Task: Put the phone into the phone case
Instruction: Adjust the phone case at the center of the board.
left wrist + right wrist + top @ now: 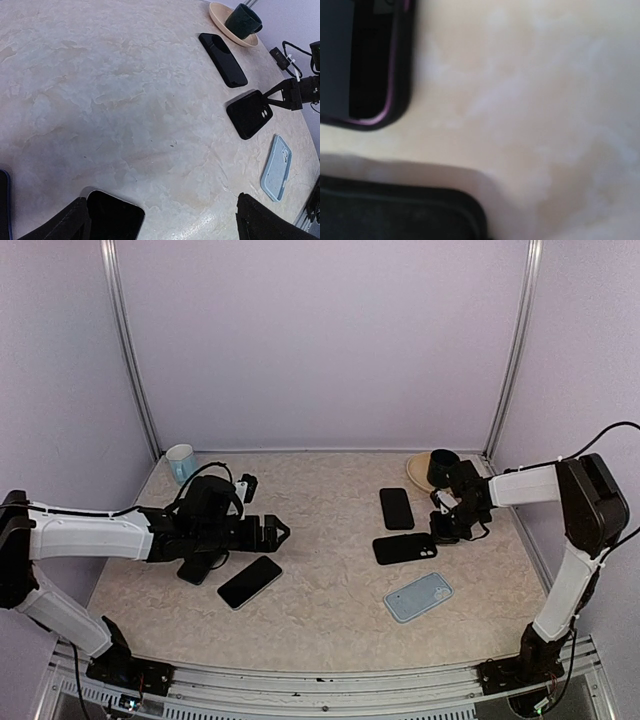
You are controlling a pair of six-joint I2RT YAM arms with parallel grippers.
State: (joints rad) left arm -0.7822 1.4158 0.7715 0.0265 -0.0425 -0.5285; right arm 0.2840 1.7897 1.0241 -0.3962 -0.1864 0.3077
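A black phone [250, 582] lies screen up at the left; in the left wrist view its corner [114, 217] shows by my left finger. My left gripper [278, 532] [160, 212] hovers open and empty just past it. A second black phone [397, 508] [223, 59], a black case [405, 548] [249, 114] and a light blue case [418, 597] [276, 167] lie at the right. My right gripper [450, 527] sits low at the black case's right end. Its blurred wrist view shows the case corner [395, 215] and a purple-rimmed dark slab [395, 60], but no fingers.
A light blue mug [181, 462] stands at the back left. A tan plate [418, 472] [220, 15] with a dark cup [443, 465] [243, 20] stands at the back right. A dark flat object [195, 570] lies partly under my left arm.
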